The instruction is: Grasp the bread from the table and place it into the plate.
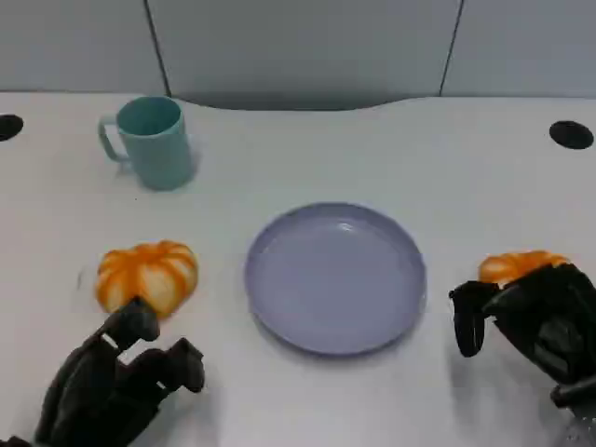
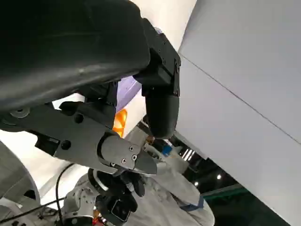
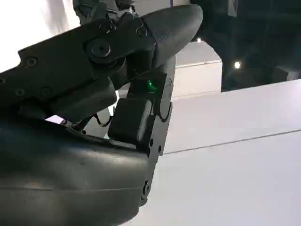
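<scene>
I see my left hand (image 1: 116,382) near one bread (image 1: 147,275), fingers apart, holding nothing; my right hand (image 1: 531,317) is by the plate (image 1: 279,307), fingers curled, grip unclear

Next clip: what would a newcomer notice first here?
A lavender plate lies empty mid-table, with an orange bread to its left and a second bread to its right, partly hidden by the right hand. The left hand hovers just short of the left bread; a teal mug stands behind.
</scene>
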Robot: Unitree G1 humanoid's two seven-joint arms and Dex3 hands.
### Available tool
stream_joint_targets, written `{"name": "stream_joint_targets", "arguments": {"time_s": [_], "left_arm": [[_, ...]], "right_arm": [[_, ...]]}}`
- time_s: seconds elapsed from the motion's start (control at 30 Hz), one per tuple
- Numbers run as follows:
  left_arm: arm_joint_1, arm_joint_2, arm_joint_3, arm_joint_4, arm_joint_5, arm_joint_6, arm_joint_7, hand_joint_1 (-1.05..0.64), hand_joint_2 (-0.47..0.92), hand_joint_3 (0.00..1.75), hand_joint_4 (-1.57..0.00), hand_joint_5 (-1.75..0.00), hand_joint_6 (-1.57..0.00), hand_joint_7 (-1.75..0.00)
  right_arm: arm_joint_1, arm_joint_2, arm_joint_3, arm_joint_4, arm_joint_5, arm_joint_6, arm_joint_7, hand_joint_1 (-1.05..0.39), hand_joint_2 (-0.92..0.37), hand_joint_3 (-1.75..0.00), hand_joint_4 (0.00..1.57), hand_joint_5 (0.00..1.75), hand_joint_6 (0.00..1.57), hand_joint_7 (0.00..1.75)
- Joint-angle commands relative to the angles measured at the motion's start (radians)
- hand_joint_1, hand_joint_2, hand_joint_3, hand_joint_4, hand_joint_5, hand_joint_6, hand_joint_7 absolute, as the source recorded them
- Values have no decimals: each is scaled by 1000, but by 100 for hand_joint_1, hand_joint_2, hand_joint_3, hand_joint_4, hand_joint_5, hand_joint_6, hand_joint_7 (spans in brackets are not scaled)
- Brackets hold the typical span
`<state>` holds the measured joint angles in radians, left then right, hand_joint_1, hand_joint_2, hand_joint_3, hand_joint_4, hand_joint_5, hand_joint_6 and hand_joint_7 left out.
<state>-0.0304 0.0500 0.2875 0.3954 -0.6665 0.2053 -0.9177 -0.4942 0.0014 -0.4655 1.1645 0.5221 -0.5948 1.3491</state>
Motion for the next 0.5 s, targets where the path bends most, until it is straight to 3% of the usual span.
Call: {"name": "stream_joint_targets", "arguments": {"time_s": [0.03, 0.43, 0.5], "left_arm": [[2, 11, 1, -1, 1, -3, -2, -36, 81, 4, -56, -175, -47, -166], [1, 11, 6, -4, -7, 13, -2, -33, 80, 4, -57, -175, -46, -170], [4, 6, -3, -6, 30, -53, 3, -37, 80, 5, -55, -175, -47, -165]], "right_arm": [[1, -22, 10, -7, -15, -15, -15, -53, -92, -2, 101, 141, 139, 1], [-9, -25, 9, 1, -4, -2, 2, -53, -92, -2, 99, 140, 136, 1], [-7, -18, 4, -1, 5, 3, 4, -52, -92, -2, 100, 140, 137, 1]]}}
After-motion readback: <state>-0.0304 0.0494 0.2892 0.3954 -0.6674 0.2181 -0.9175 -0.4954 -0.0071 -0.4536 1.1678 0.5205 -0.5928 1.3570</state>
